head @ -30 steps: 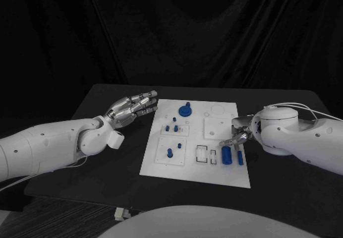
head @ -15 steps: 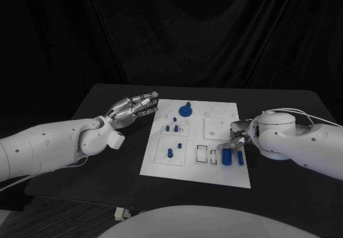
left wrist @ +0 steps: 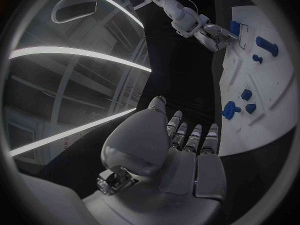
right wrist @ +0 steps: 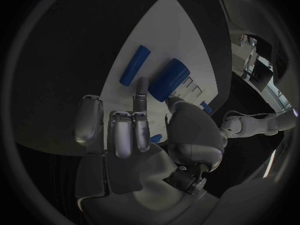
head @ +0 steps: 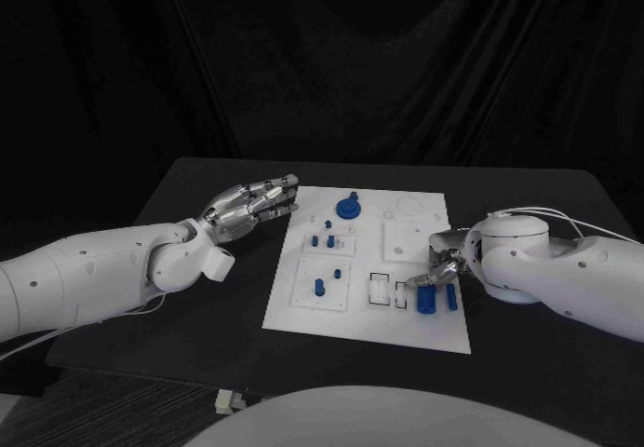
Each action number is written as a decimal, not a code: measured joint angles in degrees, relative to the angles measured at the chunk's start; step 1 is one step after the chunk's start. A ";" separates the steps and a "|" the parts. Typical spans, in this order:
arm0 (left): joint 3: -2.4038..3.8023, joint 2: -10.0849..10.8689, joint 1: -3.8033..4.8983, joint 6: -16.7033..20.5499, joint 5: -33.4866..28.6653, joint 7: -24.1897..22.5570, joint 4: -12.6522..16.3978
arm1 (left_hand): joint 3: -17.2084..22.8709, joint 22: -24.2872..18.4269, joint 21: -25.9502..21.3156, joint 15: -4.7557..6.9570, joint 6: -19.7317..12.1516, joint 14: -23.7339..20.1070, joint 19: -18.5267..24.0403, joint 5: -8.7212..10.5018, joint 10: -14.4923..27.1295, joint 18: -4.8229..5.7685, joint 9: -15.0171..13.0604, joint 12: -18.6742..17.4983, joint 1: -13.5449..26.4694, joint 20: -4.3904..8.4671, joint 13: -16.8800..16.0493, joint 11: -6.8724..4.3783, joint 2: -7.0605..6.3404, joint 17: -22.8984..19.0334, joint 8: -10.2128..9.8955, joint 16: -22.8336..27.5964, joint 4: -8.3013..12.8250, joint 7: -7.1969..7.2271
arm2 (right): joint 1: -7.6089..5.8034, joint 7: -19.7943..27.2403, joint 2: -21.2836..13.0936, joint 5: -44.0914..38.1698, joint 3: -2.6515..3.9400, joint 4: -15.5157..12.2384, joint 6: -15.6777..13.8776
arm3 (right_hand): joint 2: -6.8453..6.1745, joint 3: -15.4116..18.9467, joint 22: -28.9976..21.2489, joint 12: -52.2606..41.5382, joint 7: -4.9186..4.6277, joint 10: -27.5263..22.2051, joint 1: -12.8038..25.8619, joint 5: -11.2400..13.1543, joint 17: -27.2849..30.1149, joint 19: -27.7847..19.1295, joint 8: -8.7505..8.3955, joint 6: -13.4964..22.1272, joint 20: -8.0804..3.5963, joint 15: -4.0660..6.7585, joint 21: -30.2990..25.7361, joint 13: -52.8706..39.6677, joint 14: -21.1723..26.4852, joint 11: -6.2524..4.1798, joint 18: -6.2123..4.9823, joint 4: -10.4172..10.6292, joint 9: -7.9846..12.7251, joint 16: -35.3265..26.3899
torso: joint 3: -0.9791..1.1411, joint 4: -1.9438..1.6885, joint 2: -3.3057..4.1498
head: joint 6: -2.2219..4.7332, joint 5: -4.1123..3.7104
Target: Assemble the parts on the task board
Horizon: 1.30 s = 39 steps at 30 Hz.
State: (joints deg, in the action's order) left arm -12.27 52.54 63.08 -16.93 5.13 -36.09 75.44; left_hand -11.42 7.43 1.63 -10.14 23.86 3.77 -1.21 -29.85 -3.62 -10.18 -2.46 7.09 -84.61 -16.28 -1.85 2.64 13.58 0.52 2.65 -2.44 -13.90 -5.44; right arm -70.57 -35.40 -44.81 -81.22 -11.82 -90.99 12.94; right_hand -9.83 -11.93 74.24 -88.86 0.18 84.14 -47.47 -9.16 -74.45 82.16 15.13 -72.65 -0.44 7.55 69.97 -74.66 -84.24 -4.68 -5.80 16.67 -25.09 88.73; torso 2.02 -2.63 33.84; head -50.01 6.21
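The task board point(head: 369, 270) lies flat in the middle of the black table point(head: 537, 196), its long side running away from the robot. Blue parts sit on it: one round knob-like part point(head: 349, 207) near the far edge, three small pegs point(head: 322, 240) just below it, two more pegs point(head: 327, 282) in the near-left panel, and, at the near right, one thick cylinder point(head: 425, 298) lying beside one thinner rod point(head: 451, 296). Two small rectangular slots point(head: 382, 289) lie just left of the cylinder.

The right hand point(head: 443, 265) hovers over the board's right side, close above the thick cylinder; in the right wrist view its fingers point(right wrist: 119, 130) are loosely curled, one fingertip reaching to the cylinder point(right wrist: 167, 79), though contact cannot be told. It holds nothing.

The left hand point(head: 248, 205) hangs at the board's far-left corner, fingers straight and close together, empty.

No writing is readable
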 measured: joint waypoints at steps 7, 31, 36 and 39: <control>0.00 0.00 -0.09 -0.18 0.00 0.25 -0.08 | 0.00 0.00 0.00 0.00 0.02 0.00 0.00 0.00 -0.06 0.00 0.00 0.00 0.00 0.00 0.00 0.07 0.00 0.00 0.00 0.00 0.00 0.02 | 0.13 0.00 0.14 0.68 0.02 0.01 -0.11 | 1.18 -0.01 0.00 0.00 -0.09 0.00 -4.20 -8.88 0.00 -0.20 -0.31 0.47 -0.17 -0.74 -1.99 0.00 0.05 0.01 -0.01 -0.01 -3.62 -0.66 | 0.00 0.00 0.00 | 0.00 0.16; 0.00 0.00 -0.42 -0.43 0.00 0.64 -0.37 | 0.00 0.00 0.00 -0.02 0.02 -0.02 0.00 0.00 -0.07 0.00 0.00 0.00 -0.23 0.00 0.00 0.08 0.23 0.00 0.00 0.00 0.01 0.02 | -1.18 -0.04 -1.61 7.35 -0.04 -1.51 -4.47 | 1.32 -0.01 0.00 0.00 0.85 -0.01 -5.10 -11.93 0.00 -0.59 2.25 2.68 -0.59 -0.21 -4.65 0.00 0.53 0.00 0.00 -0.02 -15.26 -2.70 | -0.01 0.01 -0.01 | 0.00 0.39; 0.00 -0.03 -0.43 -0.45 0.00 0.71 -0.43 | 0.00 0.00 0.00 -0.10 0.02 -0.09 0.00 0.00 -0.07 0.00 0.00 0.00 -0.23 0.00 0.00 0.08 0.23 0.00 0.00 0.00 0.01 0.02 | -2.41 -0.03 -1.43 9.35 0.00 -1.73 -5.46 | 1.32 -0.01 0.00 0.00 0.93 -0.01 -5.10 -12.58 0.00 -0.59 2.25 2.77 -0.59 -0.21 -4.65 0.00 0.53 0.00 -0.01 -0.02 -15.27 -2.70 | -0.01 0.02 -0.03 | 0.00 0.26; 0.00 -0.07 -0.44 -0.47 0.00 0.75 -0.45 | 0.00 0.00 0.00 -0.10 0.03 -0.09 0.00 0.00 -0.07 0.00 0.00 0.00 -0.23 0.00 0.00 0.08 0.23 0.00 0.00 0.00 0.01 0.02 | -2.83 -0.03 -1.04 10.27 0.01 -1.73 -5.85 | 1.32 -0.01 0.00 0.00 0.92 -0.01 -5.10 -12.58 0.00 -0.59 2.25 2.77 -0.59 -0.21 -4.65 0.00 0.53 0.00 0.00 -0.02 -15.27 -2.70 | -0.01 0.04 -0.04 | 0.00 0.13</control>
State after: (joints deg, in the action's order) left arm -12.27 52.48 62.64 -17.39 5.13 -35.35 74.98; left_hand -11.42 7.43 1.63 -10.24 23.88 3.68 -1.21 -29.85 -3.68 -10.18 -2.46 7.09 -84.84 -16.28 -1.85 2.72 13.81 0.52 2.65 -2.44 -13.89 -5.42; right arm -73.40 -35.43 -45.85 -70.95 -11.82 -92.71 7.09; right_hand -8.51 -11.94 74.24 -88.86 1.11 84.13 -52.57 -21.74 -74.45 81.58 17.37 -69.88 -1.03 7.34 65.33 -74.66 -83.71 -4.68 -5.80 16.65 -40.36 86.03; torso 2.01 -2.59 33.80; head -50.01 6.33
